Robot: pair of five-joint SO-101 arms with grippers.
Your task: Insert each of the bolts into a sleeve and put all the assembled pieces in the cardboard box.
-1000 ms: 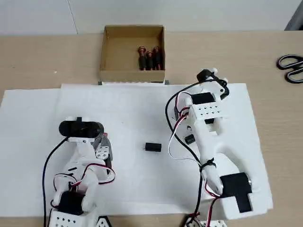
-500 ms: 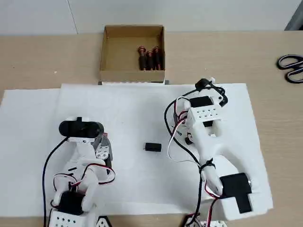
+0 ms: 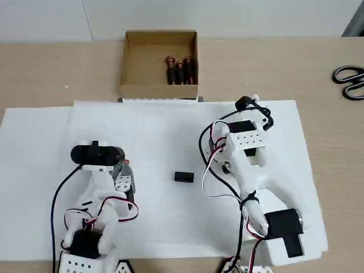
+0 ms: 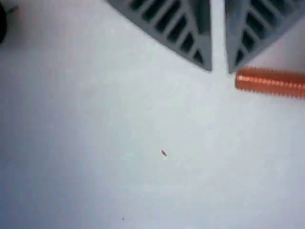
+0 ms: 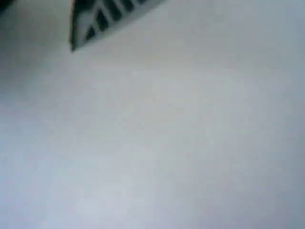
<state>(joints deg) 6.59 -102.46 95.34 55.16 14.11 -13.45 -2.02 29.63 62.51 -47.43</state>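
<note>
A black sleeve (image 3: 183, 177) lies on the white paper between the two arms. A copper bolt (image 4: 271, 83) lies on the paper, its threaded end just beside the tips of my left gripper (image 4: 219, 70). That gripper is shut, with a thin slit between the jaws and nothing in it. From above, the left gripper (image 3: 125, 170) sits low at the left, about a hand's width from the sleeve. My right gripper (image 3: 227, 166) is tucked under the right arm (image 3: 245, 142), to the right of the sleeve. The cardboard box (image 3: 132, 62) holds three assembled pieces (image 3: 179, 69).
White paper (image 3: 153, 131) covers the middle of the wooden table. Black scissors (image 3: 350, 79) lie at the far right edge. The box stands at the back, beyond the paper's far edge.
The right arm has drawn back from the box side toward the table's near edge. The left arm, sleeve and bolt have stayed put.
</note>
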